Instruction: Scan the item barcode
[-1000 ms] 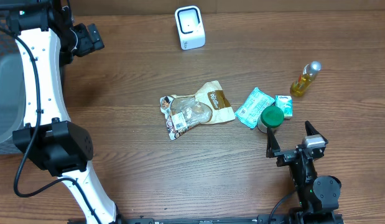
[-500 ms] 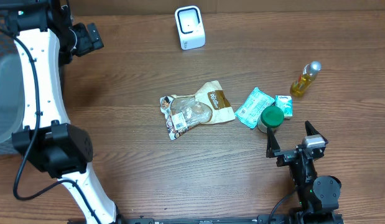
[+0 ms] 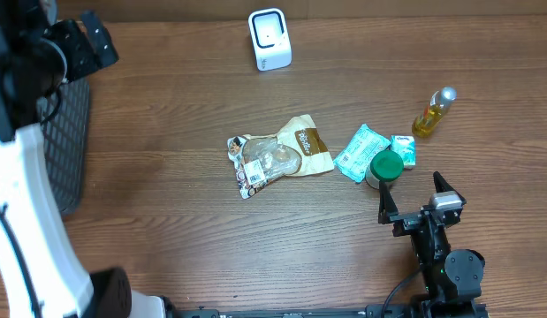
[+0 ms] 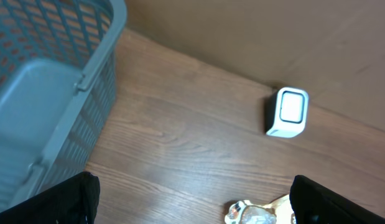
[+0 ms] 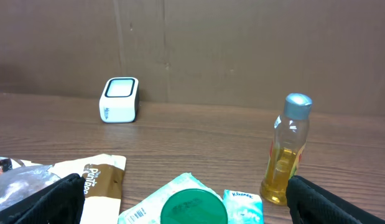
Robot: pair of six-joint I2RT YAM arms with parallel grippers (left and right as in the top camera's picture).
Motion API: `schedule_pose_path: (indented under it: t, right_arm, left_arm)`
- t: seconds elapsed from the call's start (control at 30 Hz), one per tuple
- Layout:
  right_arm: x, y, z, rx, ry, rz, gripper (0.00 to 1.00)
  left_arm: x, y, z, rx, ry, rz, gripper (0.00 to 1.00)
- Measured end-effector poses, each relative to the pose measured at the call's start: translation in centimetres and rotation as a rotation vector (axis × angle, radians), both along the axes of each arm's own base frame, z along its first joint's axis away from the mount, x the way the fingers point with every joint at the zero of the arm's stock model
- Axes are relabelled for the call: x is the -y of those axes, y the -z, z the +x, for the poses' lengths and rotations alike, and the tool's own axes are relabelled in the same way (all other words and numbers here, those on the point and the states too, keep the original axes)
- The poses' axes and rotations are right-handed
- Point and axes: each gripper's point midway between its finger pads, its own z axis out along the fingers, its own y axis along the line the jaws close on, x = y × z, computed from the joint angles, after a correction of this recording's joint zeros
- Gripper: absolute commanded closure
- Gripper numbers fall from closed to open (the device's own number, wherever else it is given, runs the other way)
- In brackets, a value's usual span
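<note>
Both hands are spread wide and have hold of nothing. The left hand hangs high over the far left corner of the tabletop, above the mesh basket at the left edge. The right hand sits low by the near edge on the right, facing a green-lidded jar just in front of it. The white scanner stands at the far edge, near the middle. The goods lie untouched: a heap of snack bags mid-tabletop, and to their right a teal wipes pack and a small tissue pack, both touching the jar. A bottle of yellow liquid stands beyond them
</note>
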Motion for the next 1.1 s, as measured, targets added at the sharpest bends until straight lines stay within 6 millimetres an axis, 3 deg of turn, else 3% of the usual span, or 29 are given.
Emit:
schedule_pose_path:
  t: [0.13,0.23,0.27,0.43,0.7,0.9,1.0,1.1]
  right_arm:
    - [0.0,0.0,0.0,-0.001,0.000,0.000,0.00]
    - [0.0,0.0,0.0,0.000,0.000,0.000,0.00]
    - [0.0,0.0,0.0,-0.001,0.000,-0.001,0.00]
    - [0.0,0.0,0.0,0.001,0.000,0.000,0.00]
    - [0.0,0.0,0.0,0.001,0.000,-0.001,0.00]
    - [0.0,0.0,0.0,0.001,0.000,-0.003,0.00]
    - [0.0,0.0,0.0,0.002,0.000,-0.003,0.00]
    - [0.0,0.0,0.0,0.002,0.000,-0.003,0.00]
  left_arm:
    - [0.6,0.2,-2.9,-0.006,0.002,-0.001,0.00]
    - [1.0,3.9,-5.0,-0.108,0.002,-0.019,0.00]
    - [1.1,6.4,-6.0,-0.181,0.001,-0.033,0.01]
    - [1.7,13.2,-9.0,-0.366,0.001,-0.065,0.00]
    - [2.7,19.1,-14.7,-0.505,0.001,-0.091,0.01]
    - [3.4,24.6,-18.8,-0.650,0.001,-0.117,0.00]
    - [3.4,26.6,-18.8,-0.625,0.000,-0.113,0.00]
    - [3.2,27.6,-17.1,-0.522,0.000,-0.101,0.01]
